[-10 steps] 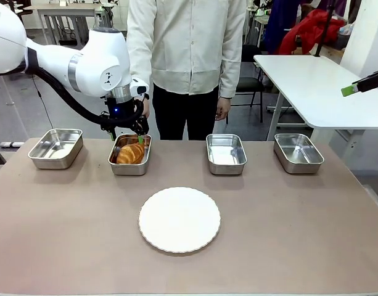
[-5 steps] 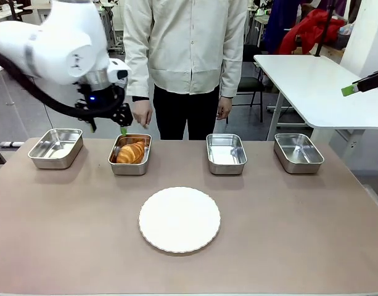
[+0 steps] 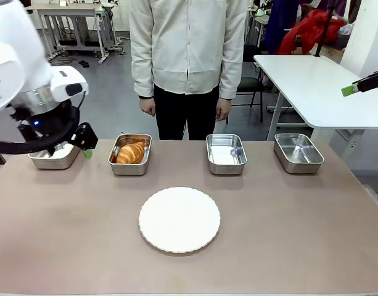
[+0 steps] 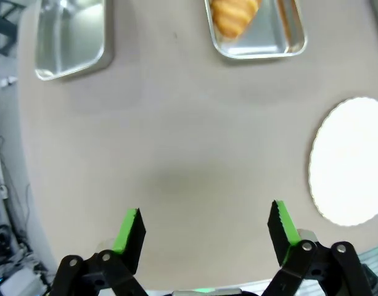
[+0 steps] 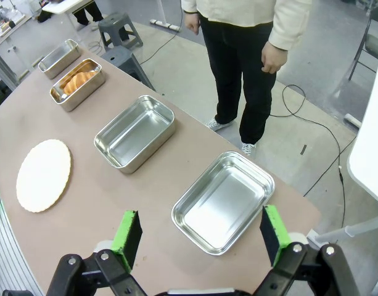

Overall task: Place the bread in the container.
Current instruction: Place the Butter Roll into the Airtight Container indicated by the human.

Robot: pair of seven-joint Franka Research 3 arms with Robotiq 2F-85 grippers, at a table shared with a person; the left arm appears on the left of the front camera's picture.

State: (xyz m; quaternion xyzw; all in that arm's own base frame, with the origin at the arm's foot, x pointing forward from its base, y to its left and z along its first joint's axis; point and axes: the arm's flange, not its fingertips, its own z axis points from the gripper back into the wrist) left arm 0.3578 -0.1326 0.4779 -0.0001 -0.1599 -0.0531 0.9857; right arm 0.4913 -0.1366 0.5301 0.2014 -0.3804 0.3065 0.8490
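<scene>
Golden-brown, ridged bread [image 3: 131, 152] lies diagonally in our container [image 3: 130, 165]; left gripper [image 4: 204, 231] and right gripper [image 5: 200, 234] gape wide, empty.

A lab: worktables [image 3: 312, 80], floor cables [image 5: 299, 117], robot arms.

Golden-brown bread [image 3: 131, 152] is sitting in a shiny silver pan [image 3: 129, 167], white plate [image 3: 179, 219] is showing on the brownish table [image 3: 287, 222].
</scene>
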